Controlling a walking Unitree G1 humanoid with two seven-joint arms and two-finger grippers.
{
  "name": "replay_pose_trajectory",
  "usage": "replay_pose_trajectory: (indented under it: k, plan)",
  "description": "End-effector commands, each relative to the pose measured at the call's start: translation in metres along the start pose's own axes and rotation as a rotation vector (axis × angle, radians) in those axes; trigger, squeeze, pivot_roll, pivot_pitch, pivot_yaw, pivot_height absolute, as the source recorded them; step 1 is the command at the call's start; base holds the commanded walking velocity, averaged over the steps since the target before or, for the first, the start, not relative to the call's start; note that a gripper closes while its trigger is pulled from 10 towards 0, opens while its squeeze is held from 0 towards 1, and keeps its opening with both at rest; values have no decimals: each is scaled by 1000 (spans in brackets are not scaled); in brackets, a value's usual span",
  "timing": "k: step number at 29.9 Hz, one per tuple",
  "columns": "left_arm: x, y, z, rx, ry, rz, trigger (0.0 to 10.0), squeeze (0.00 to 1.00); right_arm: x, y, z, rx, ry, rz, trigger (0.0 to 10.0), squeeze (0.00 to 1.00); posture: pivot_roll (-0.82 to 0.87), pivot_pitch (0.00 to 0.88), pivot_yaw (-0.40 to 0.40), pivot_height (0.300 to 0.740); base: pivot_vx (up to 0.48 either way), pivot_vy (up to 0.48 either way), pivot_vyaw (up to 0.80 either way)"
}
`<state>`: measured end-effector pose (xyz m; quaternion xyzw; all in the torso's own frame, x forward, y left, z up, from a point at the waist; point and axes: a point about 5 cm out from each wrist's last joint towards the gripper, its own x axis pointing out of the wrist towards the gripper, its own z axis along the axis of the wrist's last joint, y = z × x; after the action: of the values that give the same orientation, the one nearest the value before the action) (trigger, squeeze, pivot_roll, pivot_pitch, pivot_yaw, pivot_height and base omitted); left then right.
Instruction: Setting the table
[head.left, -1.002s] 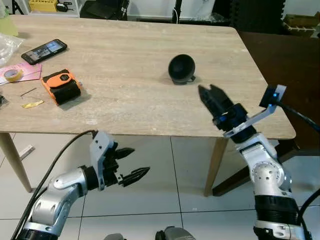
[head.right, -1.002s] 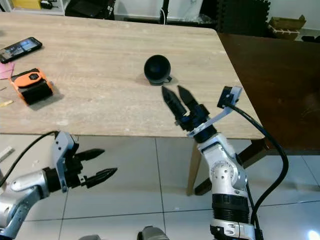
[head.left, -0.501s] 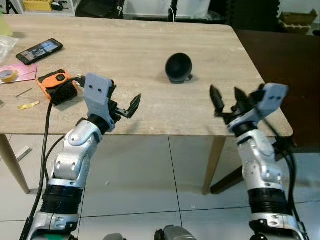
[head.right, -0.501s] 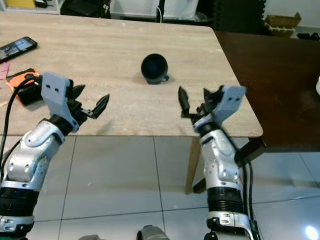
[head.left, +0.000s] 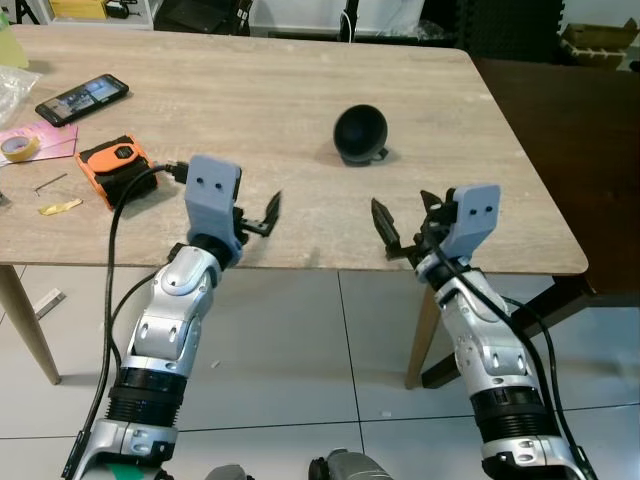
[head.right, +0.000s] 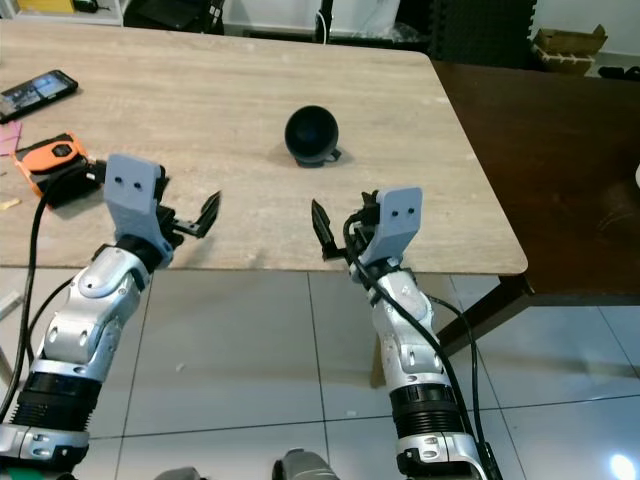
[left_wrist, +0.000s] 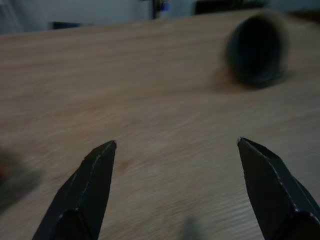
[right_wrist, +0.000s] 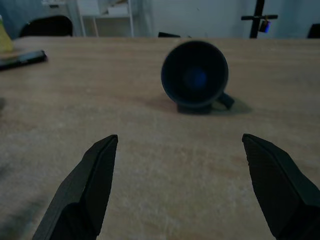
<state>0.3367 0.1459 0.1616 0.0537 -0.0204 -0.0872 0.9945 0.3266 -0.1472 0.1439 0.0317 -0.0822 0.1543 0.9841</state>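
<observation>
A dark mug (head.left: 360, 135) lies tipped on its side on the wooden table (head.left: 300, 90), toward the right half, its mouth turned toward the robot and its small handle resting against the tabletop. Nothing touches it.

Both arms are raised over the near edge of the table. The left gripper (head.left: 262, 212) hangs just above the wood, well to the left of the mug, its jaws spread wide with nothing between them — the left wrist view shows the two fingers (left_wrist: 90, 185) far apart with bare table in the gap and the mug blurred off to one side. The right gripper (head.left: 405, 220) sits at the near edge almost straight in front of the mug, jaws likewise wide and empty; along its fingers (right_wrist: 95, 175) the mug's open mouth faces the camera squarely.

On the far left of the table lie an orange tape measure (head.left: 122, 168), a phone (head.left: 82, 98), a roll of tape (head.left: 22, 148) and some pink paper (head.left: 45, 135) — all well apart from the mug.
</observation>
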Motion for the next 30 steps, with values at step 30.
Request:
replay_pose_trajectory:
  k: [30]
  plan:
    - [-7,5,-19,17,-10,57,10000,0,-25,-30,-20,-128,-16,-247,10000,0,63,37,-45,740,0,0,0]
